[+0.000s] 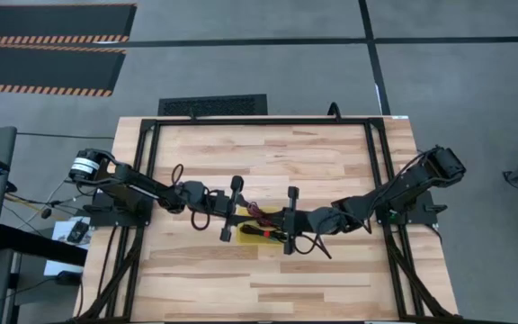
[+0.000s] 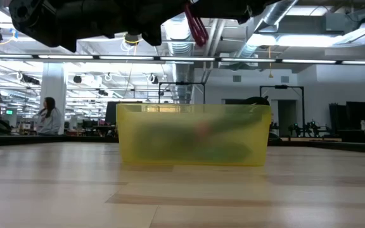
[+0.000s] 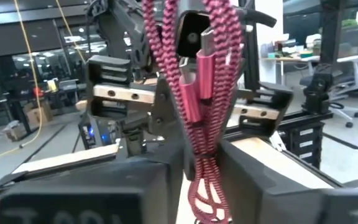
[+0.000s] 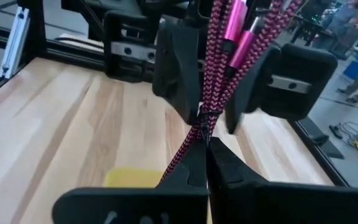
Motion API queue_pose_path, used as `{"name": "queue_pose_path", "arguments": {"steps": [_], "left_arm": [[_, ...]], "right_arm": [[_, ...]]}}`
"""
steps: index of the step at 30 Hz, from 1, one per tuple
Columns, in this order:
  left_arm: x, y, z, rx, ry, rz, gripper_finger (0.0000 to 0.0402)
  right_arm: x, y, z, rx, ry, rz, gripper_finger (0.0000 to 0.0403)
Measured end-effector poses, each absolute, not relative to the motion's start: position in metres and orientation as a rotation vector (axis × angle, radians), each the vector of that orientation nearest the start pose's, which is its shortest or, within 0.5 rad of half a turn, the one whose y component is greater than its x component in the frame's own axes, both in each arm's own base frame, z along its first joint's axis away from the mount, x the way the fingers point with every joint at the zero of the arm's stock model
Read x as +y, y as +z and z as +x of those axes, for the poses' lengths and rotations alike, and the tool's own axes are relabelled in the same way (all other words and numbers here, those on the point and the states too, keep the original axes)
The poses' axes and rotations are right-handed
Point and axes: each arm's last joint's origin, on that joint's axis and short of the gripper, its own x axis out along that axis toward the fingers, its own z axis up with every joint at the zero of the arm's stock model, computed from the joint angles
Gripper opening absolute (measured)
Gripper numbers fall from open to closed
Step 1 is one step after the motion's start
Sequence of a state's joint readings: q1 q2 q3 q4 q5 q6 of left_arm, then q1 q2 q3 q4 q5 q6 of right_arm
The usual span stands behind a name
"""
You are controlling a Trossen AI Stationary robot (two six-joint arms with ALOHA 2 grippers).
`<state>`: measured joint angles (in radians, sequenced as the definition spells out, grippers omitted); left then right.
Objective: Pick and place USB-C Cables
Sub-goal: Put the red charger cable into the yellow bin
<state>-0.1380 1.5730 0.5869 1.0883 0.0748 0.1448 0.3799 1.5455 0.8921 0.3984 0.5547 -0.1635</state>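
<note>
A magenta braided USB-C cable bundle (image 1: 258,213) is held in the air between my two grippers, above the yellow tray (image 1: 252,238). My left gripper (image 1: 244,213) comes from the table's left and my right gripper (image 1: 275,219) from the right; the right is shut on the bundle, and the left is still closing on it. In the low view a loop of the cable (image 2: 197,30) hangs under the arms, well above the translucent yellow tray (image 2: 194,136), which stands on the table. Dark cables with a red band (image 1: 279,236) lie in the tray. A teal cable does not show. My left gripper is closing on the magenta bundle near its looped end (image 3: 207,168) between its two fingers, several strands together. The loops (image 3: 209,202) stick out on the near side, and the plug end (image 3: 205,50) runs on toward the other gripper. The bundle is lifted clear. My right gripper pinches the magenta bundle at a narrow waist (image 4: 204,132) between its two fingers (image 4: 227,163), several strands gathered there. The strands fan out beyond it toward the left gripper's fingers (image 4: 176,71), with pink plugs (image 4: 236,28) showing. The bundle is lifted clear of the tray.
Black frame rails (image 1: 147,171) run along the left and right sides of the wooden table (image 1: 331,288). Bare wood lies near and far of the tray. In the low view, people (image 2: 48,116) stand in the room far beyond the table.
</note>
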Motion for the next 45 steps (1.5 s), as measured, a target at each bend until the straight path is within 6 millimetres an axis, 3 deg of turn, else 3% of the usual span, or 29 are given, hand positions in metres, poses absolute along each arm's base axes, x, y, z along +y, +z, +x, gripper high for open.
{"name": "queue_pose_path", "arguments": {"steps": [3,5,14,21,26,29,34,39,45], "left_arm": [[-0.044,0.206,0.299,-0.112,-0.207,0.139,0.0028],[-0.044,0.205,0.299,-0.105,-0.206,0.123,0.0011],[-0.041,0.203,0.306,-0.008,-0.084,0.108,0.0004],[-0.041,0.213,0.328,0.317,0.009,0.156,0.0002],[-0.041,0.222,0.333,0.522,0.125,0.215,0.0001],[-0.044,0.22,0.331,0.557,0.11,0.195,0.0001],[-0.048,0.218,0.331,0.582,-0.075,0.074,0.0005],[-0.046,0.219,0.332,0.574,-0.096,0.016,0.0002],[-0.045,0.22,0.332,0.562,-0.079,0.027,0.0006]], "right_arm": [[0.109,0.242,0.315,0.25,-0.155,-0.27,0.0004],[0.109,0.241,0.315,0.262,-0.156,-0.252,0.0006],[0.103,0.227,0.311,0.388,-0.253,-0.229,0.0067],[0.102,0.227,0.298,0.408,-0.539,-0.296,0.0095],[0.106,0.227,0.285,0.394,-0.733,-0.357,0.0102],[0.113,0.229,0.279,0.359,-0.833,-0.414,0.0102],[0.122,0.232,0.271,0.314,-0.95,-0.486,0.0102],[0.129,0.232,0.268,0.271,-0.939,-0.426,0.0102],[0.123,0.226,0.27,0.299,-0.885,-0.367,0.0102]]}}
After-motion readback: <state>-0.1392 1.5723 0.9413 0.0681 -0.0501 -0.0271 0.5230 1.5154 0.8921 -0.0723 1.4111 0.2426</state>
